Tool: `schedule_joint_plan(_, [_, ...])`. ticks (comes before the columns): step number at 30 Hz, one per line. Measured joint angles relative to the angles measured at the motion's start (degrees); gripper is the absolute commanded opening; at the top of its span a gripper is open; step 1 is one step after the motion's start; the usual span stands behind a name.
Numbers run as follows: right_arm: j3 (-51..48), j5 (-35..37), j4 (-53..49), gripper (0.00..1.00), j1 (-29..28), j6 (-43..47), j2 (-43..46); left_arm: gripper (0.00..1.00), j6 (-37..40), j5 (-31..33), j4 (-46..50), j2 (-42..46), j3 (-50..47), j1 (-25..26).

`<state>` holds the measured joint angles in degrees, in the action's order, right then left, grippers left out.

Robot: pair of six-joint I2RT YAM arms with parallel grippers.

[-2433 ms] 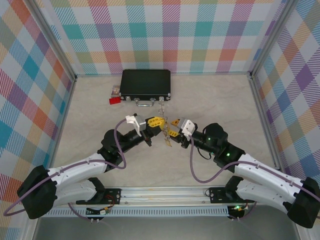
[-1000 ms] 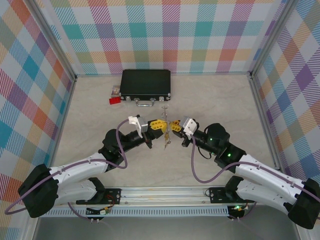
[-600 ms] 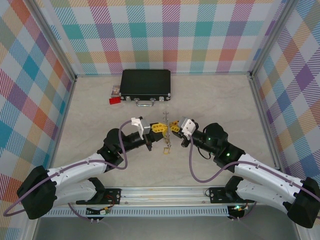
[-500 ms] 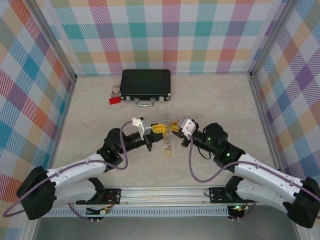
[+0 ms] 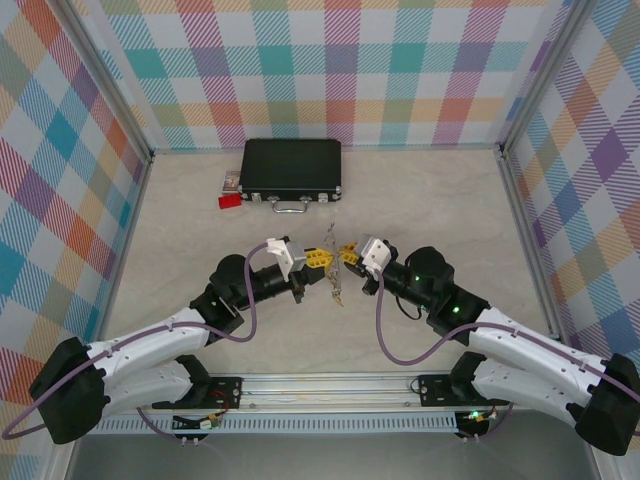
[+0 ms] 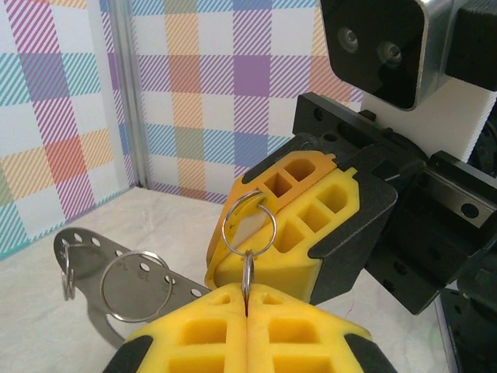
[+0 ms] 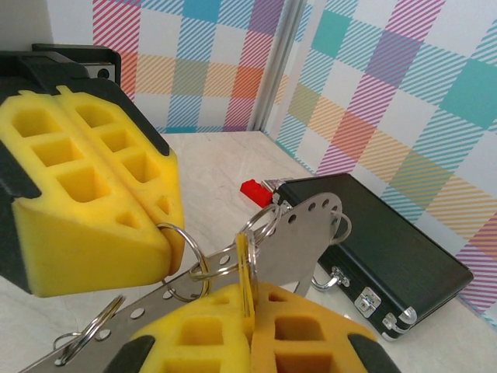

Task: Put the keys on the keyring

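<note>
Fingers (image 6: 203,336) of the left gripper (image 6: 247,301) are pressing fully together, pinching a small split ring (image 6: 247,272) seen edge-on. Right gripper (image 7: 250,312) is likewise clamping with no gap, gripping a thin yellow key (image 7: 244,270), also edge-on. Both grippers are meeting tip to tip at the centre of the top view, over the table (image 5: 200,240). Keyring (image 7: 299,241), a flat grey perforated plate, is hanging between the two sets of fingertips and carrying several wire rings. Black case (image 5: 291,168) and red block (image 5: 229,201) are lying at upper centre, well apart from it.
</note>
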<state>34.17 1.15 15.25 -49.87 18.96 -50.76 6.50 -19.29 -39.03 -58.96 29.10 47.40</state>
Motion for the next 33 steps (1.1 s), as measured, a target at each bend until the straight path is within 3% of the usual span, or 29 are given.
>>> schedule_joint_plan(8, [0.0, 2.6, -0.1, 0.0, 0.0, 0.0, -0.3, 0.39, 0.6, 2.1, 1.6, 0.0, 0.0, 0.0])
schedule_joint_plan(14, [0.2, 4.5, -0.4, 0.0, 0.0, 0.0, -1.5, 0.71, 0.4, 3.7, 1.6, 0.2, 0.0, 0.0])
schedule_joint_plan(20, [0.4, 6.2, -0.8, 0.0, 0.0, 0.0, -2.4, 0.96, 0.3, 6.6, 1.6, 2.5, -0.1, 0.1])
schedule_joint_plan(23, [0.6, 7.0, -0.9, 0.0, 0.0, 0.0, -3.1, 1.0, 0.1, 8.9, 1.7, 4.0, -0.1, 0.1])
schedule_joint_plan(33, [1.6, 8.3, -1.4, 0.0, 0.0, 0.0, -7.4, 1.0, 0.0, 17.0, 4.0, 10.7, -2.0, 0.1])
